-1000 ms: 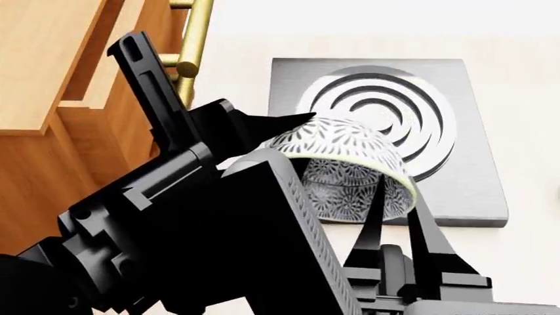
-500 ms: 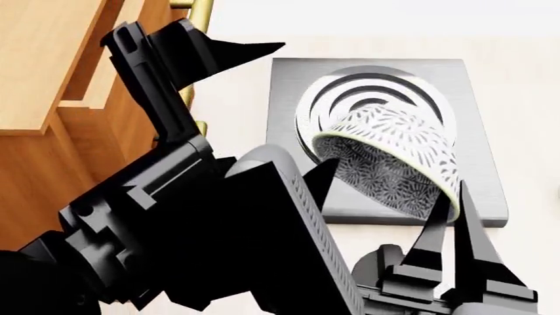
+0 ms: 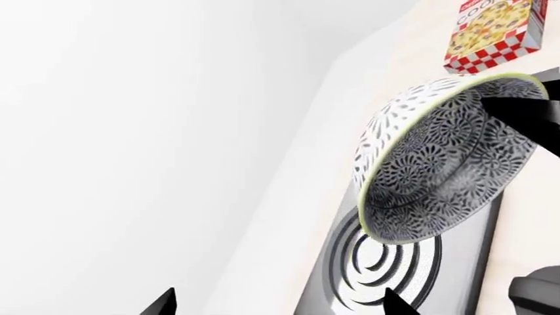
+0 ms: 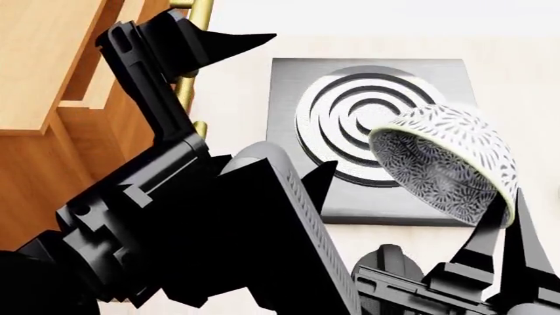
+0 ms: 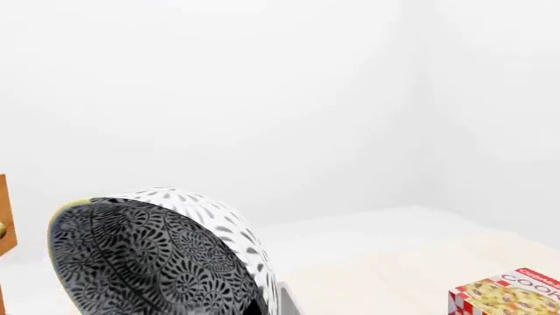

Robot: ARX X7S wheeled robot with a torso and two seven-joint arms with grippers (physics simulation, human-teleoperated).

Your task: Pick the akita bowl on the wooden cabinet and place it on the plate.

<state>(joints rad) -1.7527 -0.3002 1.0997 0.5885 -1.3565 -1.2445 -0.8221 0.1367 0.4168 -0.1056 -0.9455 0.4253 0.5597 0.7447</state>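
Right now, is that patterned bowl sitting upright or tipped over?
Tipped. The bowl is held in the air on its side by the right tool, with its patterned inside showing.

The akita bowl (image 4: pixel 446 161) looks like glazed ceramic, smooth, with a fine black-and-white pattern and a pale rim. The wooden cabinet (image 4: pixel 52 98) shows orange-brown grain with a satin finish; its bar handle (image 4: pixel 198 26) is shiny brass-coloured metal. The grey slab (image 4: pixel 385 85) looks brushed and metallic. The right tool (image 4: pixel 503 246) is matt black plastic. The box (image 3: pixel 492 33) is printed cardboard.
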